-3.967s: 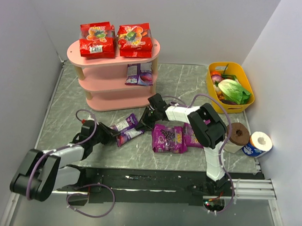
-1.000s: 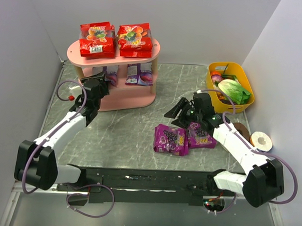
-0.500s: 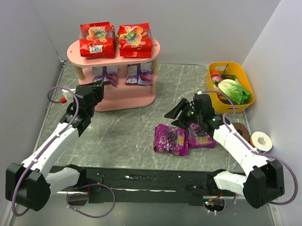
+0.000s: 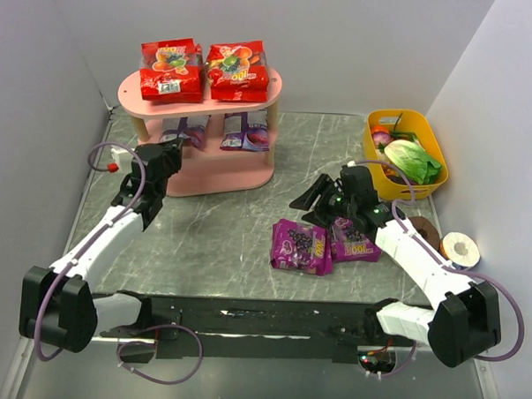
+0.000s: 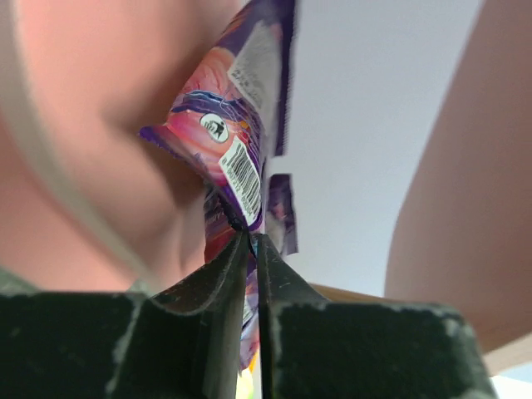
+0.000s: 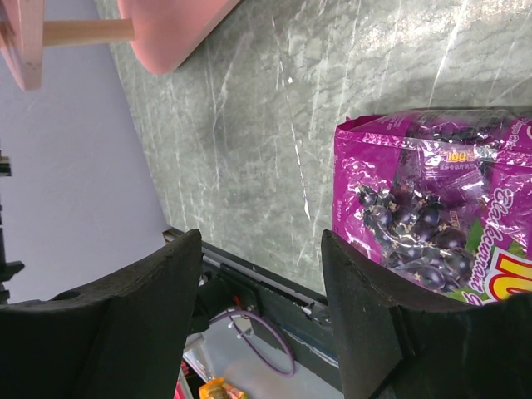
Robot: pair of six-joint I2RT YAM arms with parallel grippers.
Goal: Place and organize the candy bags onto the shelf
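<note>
Our left gripper [image 5: 251, 239] is narrowed almost shut, and its tips pinch the lower edge of a blue-violet bag [image 5: 237, 125]. That bag sits at the left end of the middle tier of the shelf [image 4: 216, 175]. A second blue-violet bag [image 4: 247, 130] sits on the same tier, further right. Two red bags [image 4: 172, 70] lie side by side on the top tier. Our right gripper [image 4: 315, 193] hangs with its jaws wide and nothing between them. It is just beside two grape bags [image 4: 301, 245] that lie touching each other on the table [image 4: 220, 242], apart from the shelf
</note>
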